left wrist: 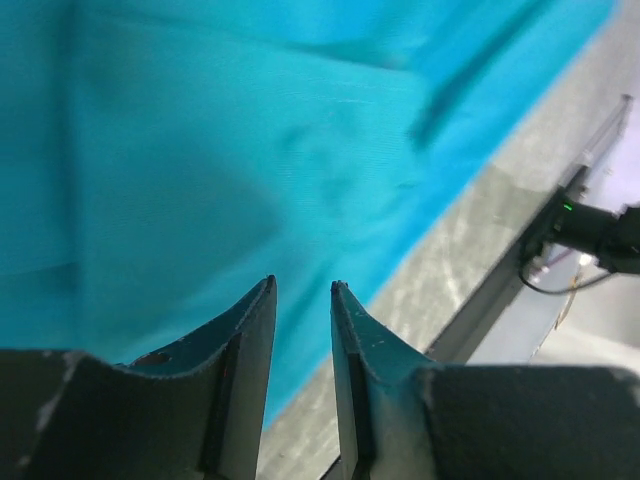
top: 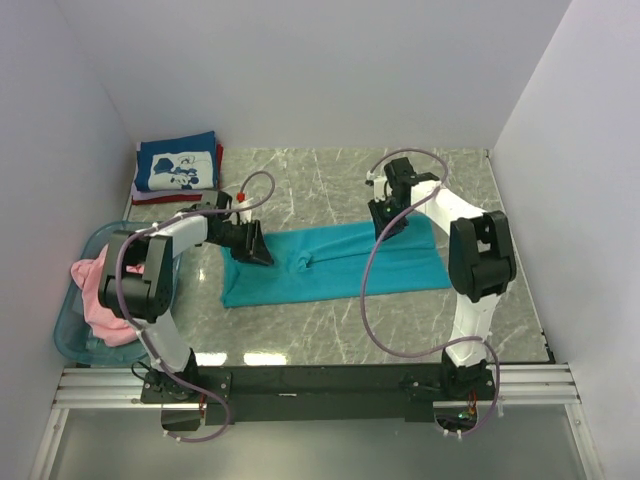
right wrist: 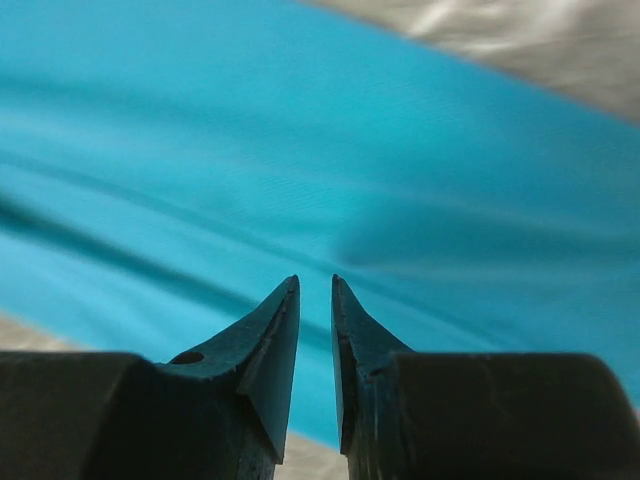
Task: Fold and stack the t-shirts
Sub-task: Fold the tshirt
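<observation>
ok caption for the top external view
Left gripper and right gripper over a teal t-shirt spread on the table, folded shirts stacked far left.

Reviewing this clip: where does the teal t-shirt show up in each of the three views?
Top external: the teal t-shirt lies spread out across the middle of the table.
Left wrist: the shirt fills the upper left and centre.
Right wrist: the shirt covers nearly the whole frame.
Shared landmark: the grey marble table, a strip at lower right in the left wrist view and the top right corner in the right wrist view.
</observation>
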### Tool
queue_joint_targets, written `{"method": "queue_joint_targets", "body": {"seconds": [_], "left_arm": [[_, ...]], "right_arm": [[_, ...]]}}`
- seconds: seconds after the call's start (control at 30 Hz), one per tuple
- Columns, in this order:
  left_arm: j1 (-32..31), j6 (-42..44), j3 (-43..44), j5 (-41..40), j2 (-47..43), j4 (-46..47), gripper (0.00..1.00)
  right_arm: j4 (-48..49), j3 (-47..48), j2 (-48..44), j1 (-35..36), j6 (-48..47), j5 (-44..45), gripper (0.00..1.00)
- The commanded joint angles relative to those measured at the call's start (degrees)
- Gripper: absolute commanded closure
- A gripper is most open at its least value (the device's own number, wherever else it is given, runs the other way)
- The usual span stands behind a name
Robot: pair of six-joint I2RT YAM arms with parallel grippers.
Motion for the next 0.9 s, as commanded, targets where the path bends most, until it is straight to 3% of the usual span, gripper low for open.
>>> {"method": "queue_joint_targets", "body": {"seconds": [0.0,0.33,0.53,0.63,0.7,0.77,0.87], "left_arm": [[0.43,-1.14,1.82,-3.63,1.64,0.21,0.66],[0.51,1.50,3.75,-13.21,4.89,-3.13,0.65],[0.51,5.01,14.89,-19.80,16.37,-7.87,0.65],[0.51,7.38,26.74,-23.06,24.10,-10.33,0.65],[0.51,8.53,40.09,-22.89,28.51,-13.66,0.65],[0.51,11.60,54.02,-21.40,33.71,-15.78,0.63],[0.51,10.65,62.88,-17.54,33.73,-14.65,0.60]], "right_arm": [[-0.94,4.16,2.42,-0.85,-5.58,8.22,0.73],[-4.89,5.49,9.63,-0.86,-8.84,17.18,0.73],[-7.52,-2.42,5.69,-0.68,-11.21,17.38,0.75],[-10.85,-7.34,2.09,0.89,-11.83,12.56,0.75],[-13.23,-11.89,-0.73,4.84,-12.88,7.03,0.75],[-17.52,-14.45,-6.96,7.92,-15.16,-6.40,0.74],[-19.47,-12.98,-13.74,10.57,-14.47,-15.66,0.72]]}}
